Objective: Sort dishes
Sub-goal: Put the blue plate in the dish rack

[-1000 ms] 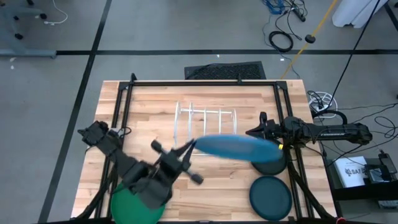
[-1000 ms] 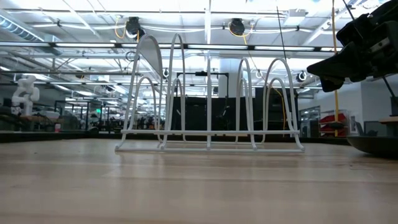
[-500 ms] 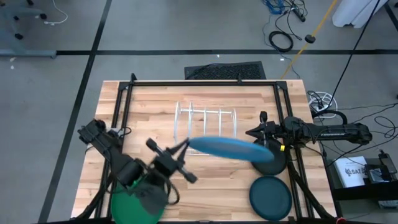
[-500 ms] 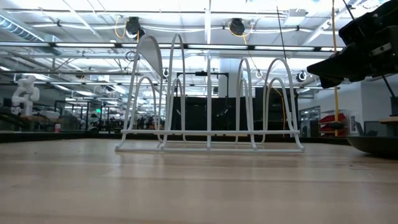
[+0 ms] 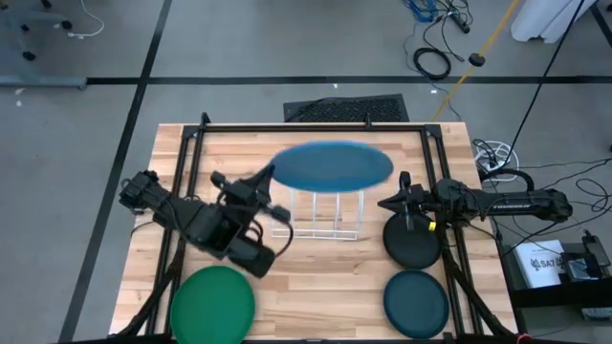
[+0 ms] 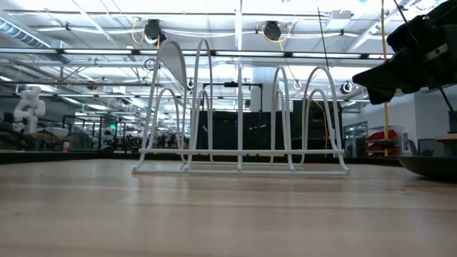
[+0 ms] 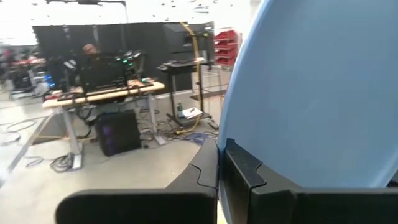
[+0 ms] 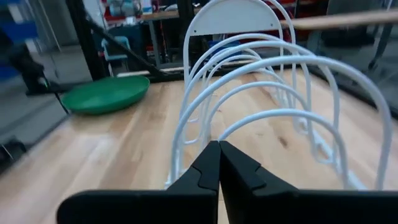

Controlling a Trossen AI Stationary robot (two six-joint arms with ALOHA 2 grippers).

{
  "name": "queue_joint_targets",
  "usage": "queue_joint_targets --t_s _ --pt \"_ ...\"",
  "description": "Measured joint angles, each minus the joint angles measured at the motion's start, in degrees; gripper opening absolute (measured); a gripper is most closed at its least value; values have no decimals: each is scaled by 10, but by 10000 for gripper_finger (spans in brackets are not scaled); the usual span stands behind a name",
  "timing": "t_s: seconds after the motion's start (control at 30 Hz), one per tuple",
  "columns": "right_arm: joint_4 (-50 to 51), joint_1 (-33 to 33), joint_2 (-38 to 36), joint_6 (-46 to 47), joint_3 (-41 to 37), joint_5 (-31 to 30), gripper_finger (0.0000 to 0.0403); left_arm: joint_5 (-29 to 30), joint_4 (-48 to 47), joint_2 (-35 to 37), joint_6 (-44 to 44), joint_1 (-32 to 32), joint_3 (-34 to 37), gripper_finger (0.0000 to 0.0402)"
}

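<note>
The blue plate [image 5: 333, 164] has swung up and back over the white wire rack [image 5: 320, 205], carried by the left gripper [image 5: 269, 178], pinched shut on its rim. It hangs above the rack's far side, long axis across the table. The right gripper [image 5: 399, 204] waits closed above the black plate [image 5: 413, 244].

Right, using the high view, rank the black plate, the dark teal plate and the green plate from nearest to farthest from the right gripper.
From the right gripper:
1. Black plate, just below it at the table's right side.
2. Dark teal plate, farther down, at the right front corner.
3. Green plate, across the table at the left front.
</note>
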State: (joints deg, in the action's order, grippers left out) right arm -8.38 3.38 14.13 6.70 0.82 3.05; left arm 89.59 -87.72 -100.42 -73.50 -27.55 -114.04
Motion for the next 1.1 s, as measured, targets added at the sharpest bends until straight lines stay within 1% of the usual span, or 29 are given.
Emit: queue_joint_targets --t_s 0.07,0.27,0.33,0.43,0.53,0.6,0.7,0.77,0.83,0.93,1.1 --pt "-3 0 0 42 0 0 0 0 -23 0 -48 17 0 10" --pt "-27 0 0 167 0 1 0 4 -22 1 -57 52 1 10" --pt "-48 0 0 184 0 1 0 4 -21 1 -57 52 1 10" --pt "-109 0 0 185 2 14 0 4 -11 1 -55 45 1 10" --pt "-161 0 0 171 20 19 0 4 -12 -2 -52 36 1 10" --pt "-169 0 0 142 42 18 0 4 -13 -3 -52 29 1 10" --pt "-160 0 2 65 86 12 0 4 -13 -3 -51 23 2 10" --pt "-144 0 7 4 127 -10 1 4 -9 -3 -44 20 2 10" --pt "-102 0 18 -50 176 -38 10 4 -2 -3 -34 19 2 10" --pt "-28 0 46 -107 255 -52 45 5 22 -3 -1 19 2 10" --pt "60 0 117 -120 380 -47 136 5 62 -3 51 19 2 10"
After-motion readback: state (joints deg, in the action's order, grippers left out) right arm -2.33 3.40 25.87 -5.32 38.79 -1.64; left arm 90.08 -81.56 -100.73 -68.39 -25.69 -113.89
